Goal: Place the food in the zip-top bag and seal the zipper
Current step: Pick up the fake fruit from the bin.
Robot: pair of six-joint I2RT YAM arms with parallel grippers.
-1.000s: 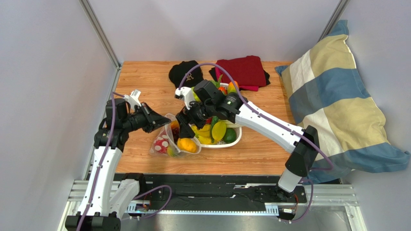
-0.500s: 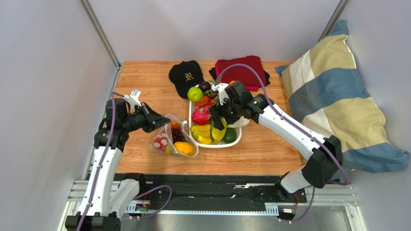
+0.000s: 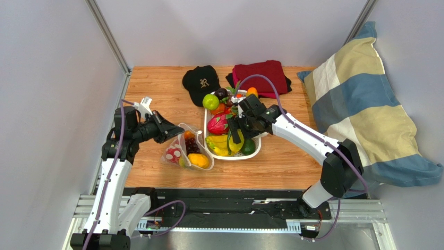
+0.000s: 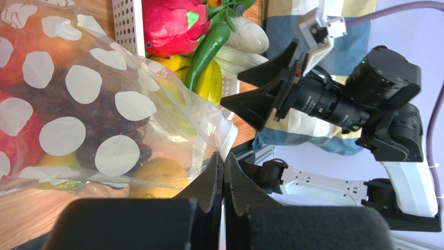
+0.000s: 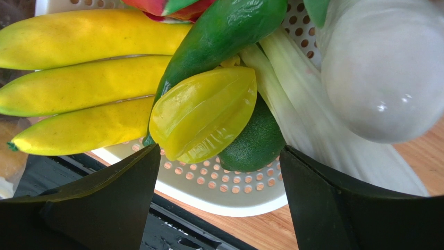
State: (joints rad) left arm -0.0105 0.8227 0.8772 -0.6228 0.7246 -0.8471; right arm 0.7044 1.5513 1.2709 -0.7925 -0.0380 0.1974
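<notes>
The zip-top bag point(image 3: 183, 152) lies left of the white tray point(image 3: 256, 152), its mouth raised and gaping toward the tray. My left gripper point(image 3: 176, 133) is shut on the bag's top edge by the zipper point(image 4: 227, 136). Through the dotted plastic point(image 4: 99, 109) I see dark grapes point(image 3: 193, 145), an orange piece point(image 3: 200, 159) and a red piece point(image 3: 173, 154). My right gripper point(image 5: 220, 151) hangs open just over the tray's near end, holding nothing. A yellow starfruit point(image 5: 203, 114) and a green avocado point(image 5: 253, 143) lie between its fingers, with bananas point(image 5: 78, 88) to their left.
The tray also holds a dragon fruit point(image 3: 218, 124), a green apple point(image 3: 210, 101), a green pepper point(image 5: 219, 31) and a white radish point(image 5: 385, 73). A black cap point(image 3: 200, 80) and folded red cloth point(image 3: 262, 77) lie behind it. A striped pillow point(image 3: 365, 104) fills the right side.
My right gripper has swung from the bag's mouth back over the tray. The orange piece it was beside still lies in the bag. The left gripper has kept its hold.
</notes>
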